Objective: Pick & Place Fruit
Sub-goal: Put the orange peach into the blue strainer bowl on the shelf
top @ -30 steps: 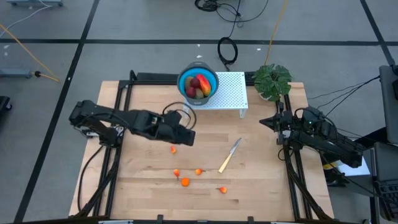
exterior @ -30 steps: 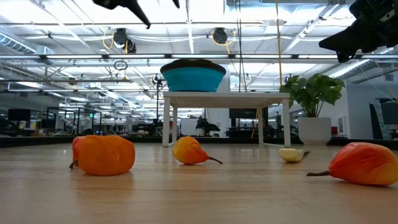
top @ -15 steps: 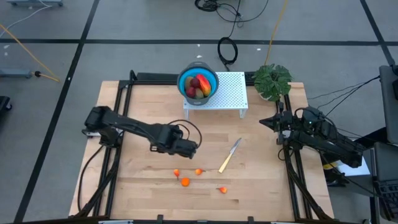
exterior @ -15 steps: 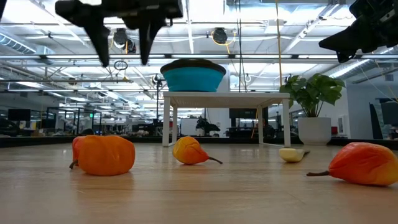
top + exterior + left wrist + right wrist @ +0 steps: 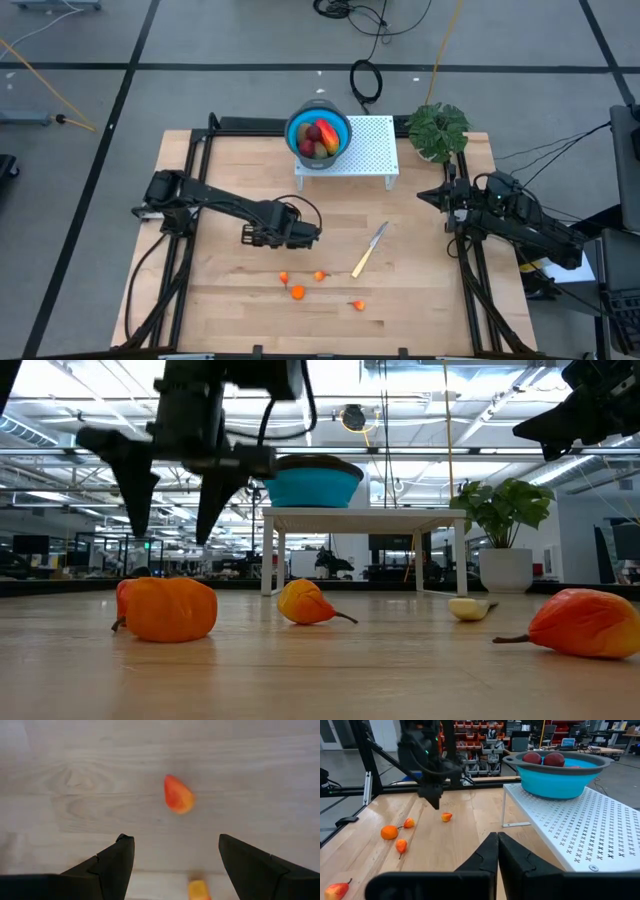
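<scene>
Step in hand: reach for the next pick. Left gripper (image 5: 172,857) hangs jaws wide, empty, over an orange fruit (image 5: 178,795) on the table, in front of the white stand (image 5: 365,150). Bowl (image 5: 318,133) on that stand already holds fruit. Next: descend, centre, close. Right gripper (image 5: 496,851) is closed, parked right of the stand.

Bright, even overhead light across whole table (image 5: 240,170); shadows soft, short. Low view: ceiling light strips (image 5: 330,380) blown out, strong glare up top; left gripper (image 5: 175,510) near-black silhouette against it. Nearest orange fruit (image 5: 168,609) sharp, warm sheen on wood below; far room hazy. Left wrist view: washed, pale wood grain, small orange fruit (image 5: 178,795) slightly soft, second one (image 5: 198,890) at frame edge blurred. Right wrist view: own dark fingers (image 5: 492,857) out of focus, blue bowl (image 5: 555,772) crisp.
</scene>
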Available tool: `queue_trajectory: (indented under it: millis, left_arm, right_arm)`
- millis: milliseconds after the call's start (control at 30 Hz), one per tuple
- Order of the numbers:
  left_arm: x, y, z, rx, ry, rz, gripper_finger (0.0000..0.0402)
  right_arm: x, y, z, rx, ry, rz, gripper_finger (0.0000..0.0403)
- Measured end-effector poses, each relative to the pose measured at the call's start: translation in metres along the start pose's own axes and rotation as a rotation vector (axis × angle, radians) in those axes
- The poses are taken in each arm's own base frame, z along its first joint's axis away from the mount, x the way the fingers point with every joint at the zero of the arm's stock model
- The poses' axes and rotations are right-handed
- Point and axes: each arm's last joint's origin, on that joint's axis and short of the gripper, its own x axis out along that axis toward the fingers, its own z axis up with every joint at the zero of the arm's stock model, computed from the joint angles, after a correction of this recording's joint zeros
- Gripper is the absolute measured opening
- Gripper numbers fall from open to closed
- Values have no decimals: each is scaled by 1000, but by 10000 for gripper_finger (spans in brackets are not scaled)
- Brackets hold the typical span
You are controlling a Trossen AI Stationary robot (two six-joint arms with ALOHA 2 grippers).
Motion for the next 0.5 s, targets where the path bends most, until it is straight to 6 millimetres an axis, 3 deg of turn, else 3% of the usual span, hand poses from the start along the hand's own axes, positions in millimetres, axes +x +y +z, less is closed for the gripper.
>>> queue_trajectory:
  millis: [500]
  left_arm:
    - [59,5,25,-92,54,-64,289]
  right_arm:
    - [0,0,0,3,0,0,4]
